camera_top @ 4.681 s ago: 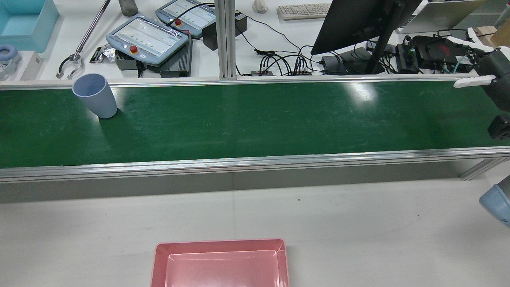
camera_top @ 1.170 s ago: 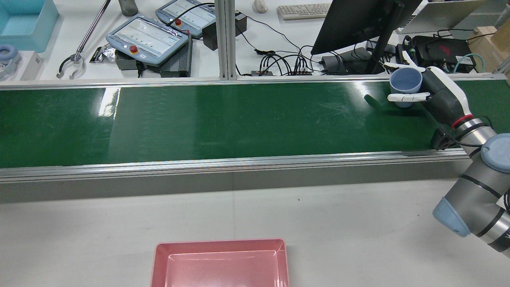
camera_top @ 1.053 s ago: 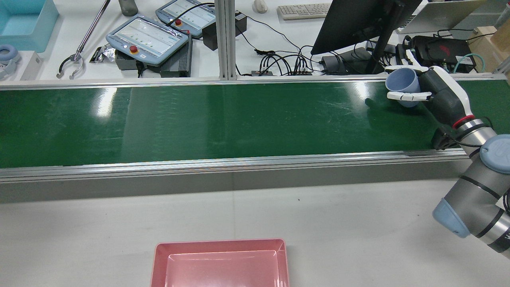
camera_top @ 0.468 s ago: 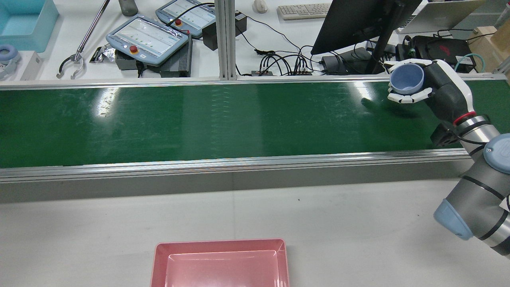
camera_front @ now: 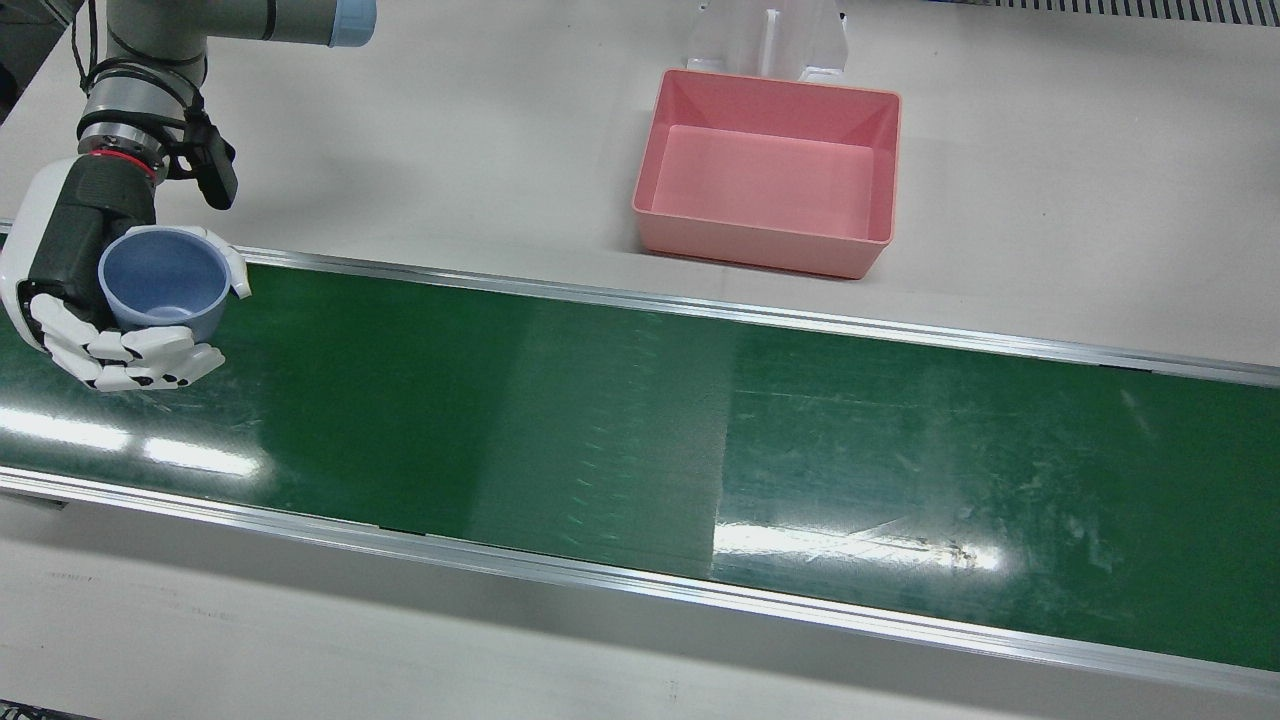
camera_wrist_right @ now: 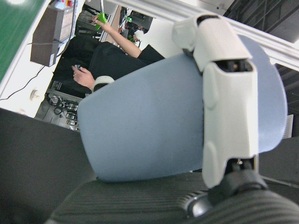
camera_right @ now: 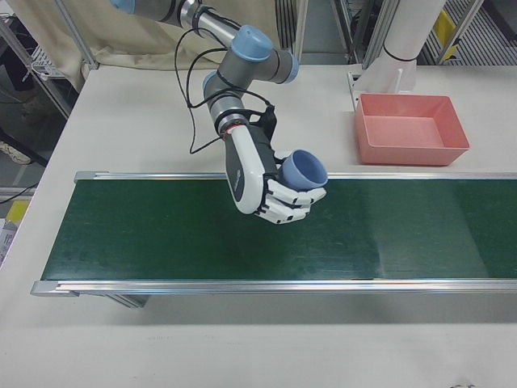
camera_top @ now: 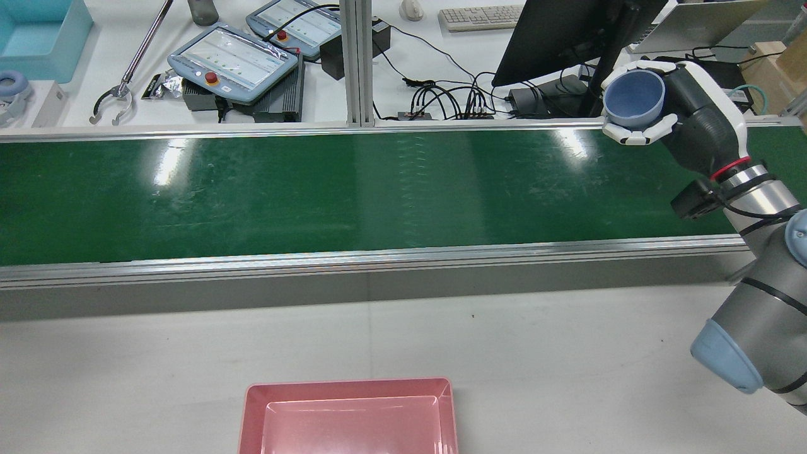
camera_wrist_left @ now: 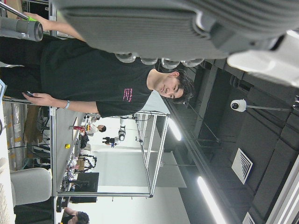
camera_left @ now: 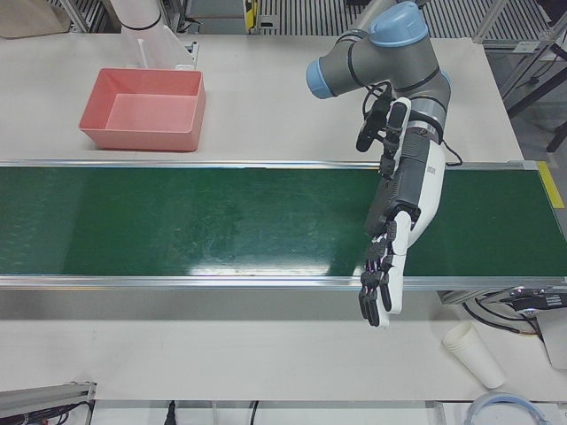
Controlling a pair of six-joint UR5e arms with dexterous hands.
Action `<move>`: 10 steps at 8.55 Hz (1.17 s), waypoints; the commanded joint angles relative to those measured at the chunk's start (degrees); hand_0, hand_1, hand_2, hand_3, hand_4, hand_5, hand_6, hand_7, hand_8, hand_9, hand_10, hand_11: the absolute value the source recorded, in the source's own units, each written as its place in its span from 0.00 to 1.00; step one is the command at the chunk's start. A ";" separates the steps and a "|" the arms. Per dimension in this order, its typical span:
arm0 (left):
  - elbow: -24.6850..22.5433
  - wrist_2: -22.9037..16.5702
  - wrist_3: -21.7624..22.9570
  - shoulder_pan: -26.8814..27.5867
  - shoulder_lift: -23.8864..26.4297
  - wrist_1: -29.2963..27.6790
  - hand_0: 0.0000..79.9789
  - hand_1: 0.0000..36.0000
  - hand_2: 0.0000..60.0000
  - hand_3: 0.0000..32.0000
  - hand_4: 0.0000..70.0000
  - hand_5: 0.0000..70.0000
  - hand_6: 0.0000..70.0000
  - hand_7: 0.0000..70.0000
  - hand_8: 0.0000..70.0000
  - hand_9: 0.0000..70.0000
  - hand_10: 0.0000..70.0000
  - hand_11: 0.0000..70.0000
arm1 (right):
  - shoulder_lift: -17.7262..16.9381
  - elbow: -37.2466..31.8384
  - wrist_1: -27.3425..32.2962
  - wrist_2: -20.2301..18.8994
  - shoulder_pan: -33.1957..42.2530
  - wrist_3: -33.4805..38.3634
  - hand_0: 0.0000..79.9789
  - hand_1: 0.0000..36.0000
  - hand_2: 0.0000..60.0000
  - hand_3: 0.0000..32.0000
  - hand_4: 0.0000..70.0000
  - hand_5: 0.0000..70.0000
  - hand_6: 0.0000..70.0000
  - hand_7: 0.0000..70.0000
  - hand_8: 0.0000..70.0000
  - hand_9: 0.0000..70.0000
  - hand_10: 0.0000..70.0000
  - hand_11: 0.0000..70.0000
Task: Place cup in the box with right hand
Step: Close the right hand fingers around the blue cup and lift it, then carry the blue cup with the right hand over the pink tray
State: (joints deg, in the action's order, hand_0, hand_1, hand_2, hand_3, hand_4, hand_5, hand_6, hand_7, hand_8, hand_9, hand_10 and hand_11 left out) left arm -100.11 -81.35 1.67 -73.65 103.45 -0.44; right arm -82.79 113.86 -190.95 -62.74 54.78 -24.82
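Right robot hand (camera_right: 279, 190) is clamped on the blue cup (camera_right: 302, 170), lifted above the green conveyor belt (camera_front: 640, 420). Carry step now; next it must travel w/ cup upright to the pink box (camera_front: 768, 186). Left robot hand (camera_left: 390, 266) hangs w/ fingers apart, empty.

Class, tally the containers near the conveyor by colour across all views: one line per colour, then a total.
Blue cup, held in the right robot hand: 1
Pink box: 1
White paper cup: 1
Light blue bin: 1
Total: 4
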 commanded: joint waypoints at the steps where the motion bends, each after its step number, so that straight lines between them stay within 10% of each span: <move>1: 0.00 0.05 0.00 0.00 0.00 0.00 0.00 0.00 0.00 0.00 0.00 0.00 0.00 0.00 0.00 0.00 0.00 0.00 | 2.02 9.33 -3.20 0.16 -5.71 -3.30 1.00 1.00 1.00 0.00 0.40 0.43 0.73 1.00 1.00 1.00 0.91 1.00; 10: 0.00 -0.03 0.00 0.00 0.00 0.00 0.00 0.00 0.00 0.00 0.00 0.00 0.00 0.00 0.00 0.00 0.00 0.00 | 2.98 25.97 -7.51 8.41 -32.49 -22.19 1.00 1.00 1.00 0.00 0.43 0.38 0.66 1.00 0.96 1.00 0.71 1.00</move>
State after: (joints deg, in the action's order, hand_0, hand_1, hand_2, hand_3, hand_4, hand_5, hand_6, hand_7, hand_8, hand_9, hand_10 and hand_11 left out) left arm -100.11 -81.35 1.70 -73.65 103.45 -0.44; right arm -79.93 138.21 -198.26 -56.83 31.07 -43.74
